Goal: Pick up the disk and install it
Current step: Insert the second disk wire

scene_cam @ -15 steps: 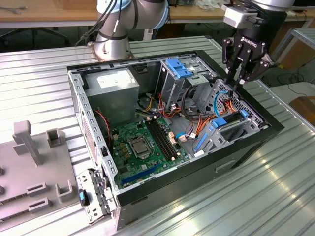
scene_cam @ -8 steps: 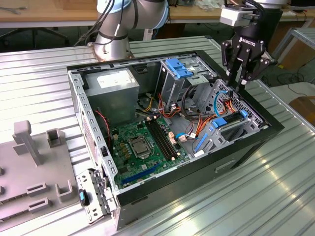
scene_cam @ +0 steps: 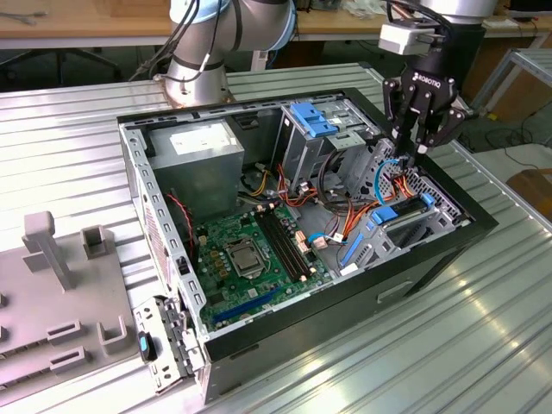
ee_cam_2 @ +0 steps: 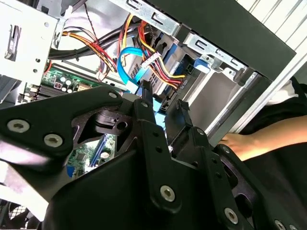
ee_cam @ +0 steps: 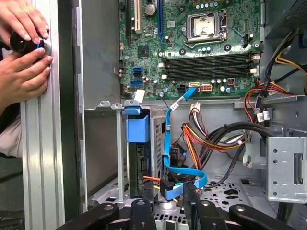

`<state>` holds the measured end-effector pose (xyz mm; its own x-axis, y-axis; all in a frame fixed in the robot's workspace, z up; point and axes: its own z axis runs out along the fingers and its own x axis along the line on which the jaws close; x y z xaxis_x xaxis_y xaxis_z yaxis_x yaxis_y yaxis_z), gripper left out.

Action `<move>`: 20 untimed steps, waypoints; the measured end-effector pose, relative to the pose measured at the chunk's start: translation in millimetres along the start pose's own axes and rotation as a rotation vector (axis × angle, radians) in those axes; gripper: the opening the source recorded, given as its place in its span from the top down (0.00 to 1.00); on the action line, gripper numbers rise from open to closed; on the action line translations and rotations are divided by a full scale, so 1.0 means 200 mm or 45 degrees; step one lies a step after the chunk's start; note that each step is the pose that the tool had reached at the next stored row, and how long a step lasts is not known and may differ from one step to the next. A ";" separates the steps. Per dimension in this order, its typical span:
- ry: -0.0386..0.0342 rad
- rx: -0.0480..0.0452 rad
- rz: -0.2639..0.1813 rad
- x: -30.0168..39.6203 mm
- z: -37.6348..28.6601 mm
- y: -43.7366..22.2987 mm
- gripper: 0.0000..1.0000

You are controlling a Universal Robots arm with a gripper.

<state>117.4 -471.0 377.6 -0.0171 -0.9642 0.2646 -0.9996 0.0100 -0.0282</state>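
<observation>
The pick-up looks done and the work is at the install end. The disk stands on edge in the drive cage, at the near corner of the case on the exterior view's right, with its blue carrier uppermost. It appears to be seated in its slot, though I cannot tell whether it is fully home. The gripper hangs just above that corner, over the cables beside the cage rather than squarely over the disk. Both wrist views show its jaws set a narrow gap apart with nothing clamped between them. A blue data cable and its plug lie close under the fingertips. Any further move here calls for care with that loom of red, yellow and black wires, so that the fingers do not snag or crush them. It also calls for a push straight along the slot if the carrier needs pressing down. The arm reaches in from the far side of the table, with the wrist turned so the gripper points down into the case, a little tilted. The motherboard lies flat on the case floor, well to the exterior view's left of the gripper. A person's hands rest on the table rail just outside the case wall — close to the working corner.
</observation>
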 end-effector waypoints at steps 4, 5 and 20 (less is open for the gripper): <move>-0.0003 0.000 0.000 0.000 0.001 0.000 0.62; -0.0006 0.000 -0.001 -0.001 0.004 0.000 0.62; 0.0316 0.001 -0.004 -0.002 0.025 0.001 0.83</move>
<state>117.4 -471.9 372.7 -0.0149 -0.9574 0.2885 -0.9996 0.0069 -0.0286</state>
